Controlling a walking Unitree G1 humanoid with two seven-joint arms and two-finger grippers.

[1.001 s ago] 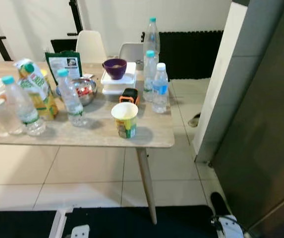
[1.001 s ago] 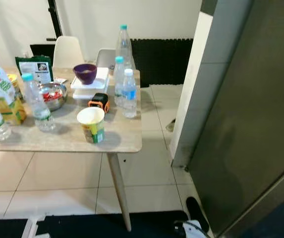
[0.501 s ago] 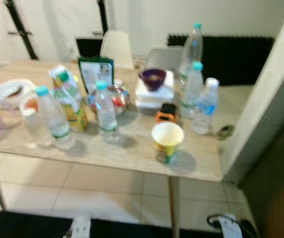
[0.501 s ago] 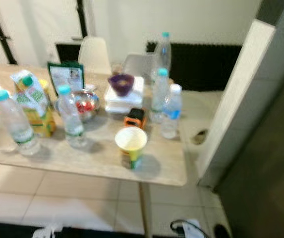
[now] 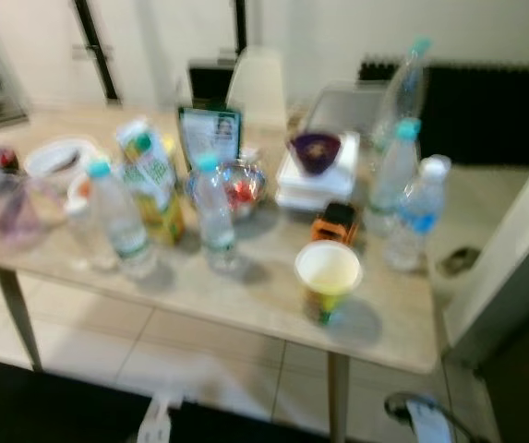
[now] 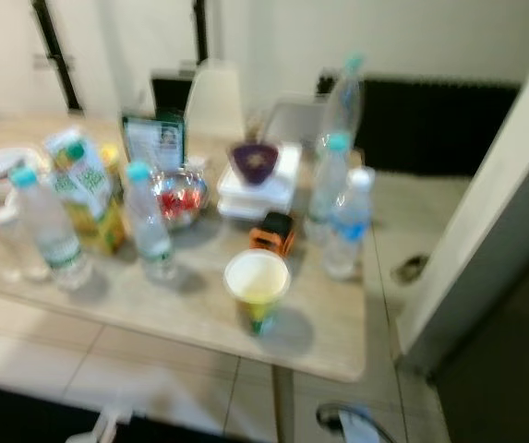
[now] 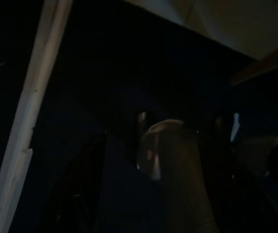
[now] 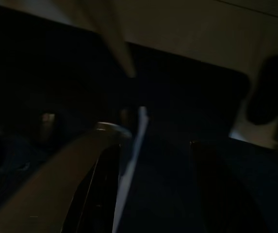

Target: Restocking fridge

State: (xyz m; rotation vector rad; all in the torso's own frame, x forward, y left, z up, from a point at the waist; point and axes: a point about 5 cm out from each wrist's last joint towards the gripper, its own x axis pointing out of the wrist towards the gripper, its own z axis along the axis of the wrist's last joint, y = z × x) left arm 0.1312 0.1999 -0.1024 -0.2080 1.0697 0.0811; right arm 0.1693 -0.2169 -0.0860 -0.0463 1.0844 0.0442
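The groceries we must restock sit on the table [image 5: 246, 286]: a paper cup [image 5: 328, 277] near its front edge, water bottles [image 5: 214, 210] at ten o'clock of the cup and [image 5: 417, 212] at two o'clock, a juice carton [image 5: 150, 180] farther at nine o'clock. Over the past second our view has swung left, bringing more of the table in and pushing the dark door panel mostly out; we judge we are turning towards the groceries, with nothing picked up. Everything is blurred. Both wrist views are near black, so we cannot tell either pincer's opening or hold.
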